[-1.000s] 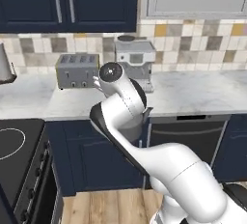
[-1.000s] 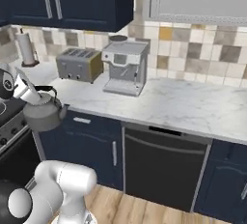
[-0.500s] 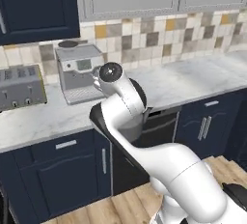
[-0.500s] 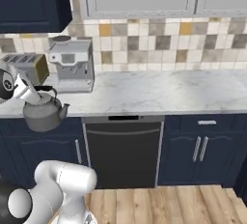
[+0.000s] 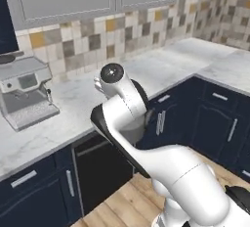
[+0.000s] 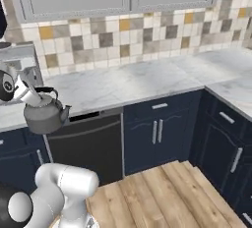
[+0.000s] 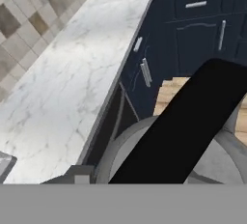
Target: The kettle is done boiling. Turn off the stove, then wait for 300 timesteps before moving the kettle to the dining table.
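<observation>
Marble bench (image 6: 128,82) ran beneath the patchwork tiles, over navy cabinets and a dark dishwasher (image 6: 88,141). At the arm's end, the claw (image 6: 33,96) was pinched on the black handle of the kettle (image 6: 45,115), which hung in the air before the bench edge, above the wooden floor (image 6: 162,192). Nearby stood a silver coffee machine (image 5: 24,91).

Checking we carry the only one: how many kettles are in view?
1. The kettle hangs from the tool in front of the dishwasher; others may be hidden.
</observation>
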